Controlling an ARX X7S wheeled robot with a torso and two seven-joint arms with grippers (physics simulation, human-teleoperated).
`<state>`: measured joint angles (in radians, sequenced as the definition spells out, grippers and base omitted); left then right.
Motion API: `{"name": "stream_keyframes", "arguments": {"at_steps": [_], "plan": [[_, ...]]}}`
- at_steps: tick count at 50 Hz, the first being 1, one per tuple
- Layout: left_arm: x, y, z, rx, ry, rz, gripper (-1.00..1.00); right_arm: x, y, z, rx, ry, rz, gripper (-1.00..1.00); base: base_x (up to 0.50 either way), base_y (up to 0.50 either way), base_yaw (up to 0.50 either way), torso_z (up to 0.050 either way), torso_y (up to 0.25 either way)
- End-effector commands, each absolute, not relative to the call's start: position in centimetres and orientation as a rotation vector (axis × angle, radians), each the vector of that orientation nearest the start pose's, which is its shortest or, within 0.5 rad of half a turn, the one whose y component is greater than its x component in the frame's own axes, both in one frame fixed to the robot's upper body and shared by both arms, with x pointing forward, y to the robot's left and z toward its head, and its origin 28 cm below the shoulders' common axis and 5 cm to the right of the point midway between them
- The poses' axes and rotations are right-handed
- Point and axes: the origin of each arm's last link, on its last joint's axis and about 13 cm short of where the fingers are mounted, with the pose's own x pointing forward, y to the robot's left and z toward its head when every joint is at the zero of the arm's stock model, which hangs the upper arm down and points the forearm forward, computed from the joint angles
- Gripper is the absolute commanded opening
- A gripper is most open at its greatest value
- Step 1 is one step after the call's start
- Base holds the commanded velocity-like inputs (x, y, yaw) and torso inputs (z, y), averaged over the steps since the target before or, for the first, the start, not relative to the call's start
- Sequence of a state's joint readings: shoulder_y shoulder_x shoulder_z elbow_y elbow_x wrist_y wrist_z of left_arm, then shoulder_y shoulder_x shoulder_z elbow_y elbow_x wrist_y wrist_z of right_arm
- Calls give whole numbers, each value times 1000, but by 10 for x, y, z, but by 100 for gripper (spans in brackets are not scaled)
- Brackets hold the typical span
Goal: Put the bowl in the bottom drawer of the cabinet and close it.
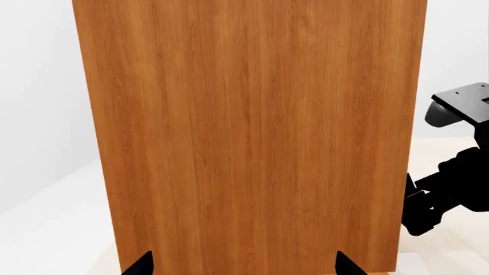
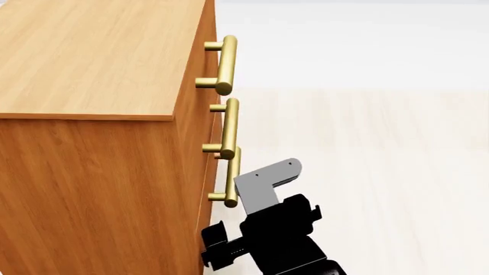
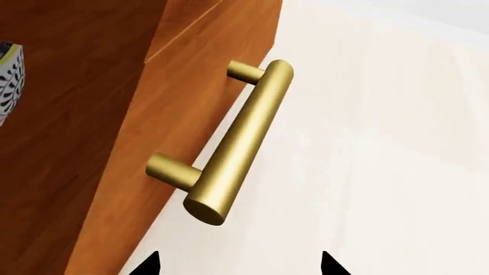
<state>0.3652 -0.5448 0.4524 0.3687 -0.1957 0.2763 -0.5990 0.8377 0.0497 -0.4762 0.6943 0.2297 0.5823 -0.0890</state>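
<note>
Brass handle of the bottom drawer (image 3: pixel 238 143) sits just beyond the right tool (image 3: pixel 238 264), its tips apart and empty. The bowl (image 3: pixel 9 83) shows at the frame edge inside the cabinet (image 2: pixel 99 189). A misaligned reach could slip off the bar. The left tool (image 1: pixel 243 264) is spread too, facing the cabinet's side.
</note>
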Motion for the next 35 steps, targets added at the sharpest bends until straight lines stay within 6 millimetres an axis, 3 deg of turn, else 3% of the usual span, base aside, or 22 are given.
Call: {"name": "stream_keyframes", "arguments": {"at_steps": [1, 7, 13, 24, 35], "plan": [[104, 216, 35, 40, -105, -3, 100, 354, -45, 69, -150, 493, 410, 100, 0, 0, 0, 0, 0], [104, 216, 34, 42, -105, -3, 100, 353, -47, 68, -147, 495, 406, 100, 0, 0, 0, 0, 0], [104, 216, 34, 40, -105, -2, 100, 346, -51, 74, -95, 472, 542, 100, 0, 0, 0, 0, 0], [104, 216, 34, 42, -104, -1, 100, 334, -75, 87, -75, 413, 745, 100, 0, 0, 0, 0, 0], [105, 216, 34, 44, -104, 0, 100, 333, -93, 94, -106, 415, 785, 100, 0, 0, 0, 0, 0]]}}
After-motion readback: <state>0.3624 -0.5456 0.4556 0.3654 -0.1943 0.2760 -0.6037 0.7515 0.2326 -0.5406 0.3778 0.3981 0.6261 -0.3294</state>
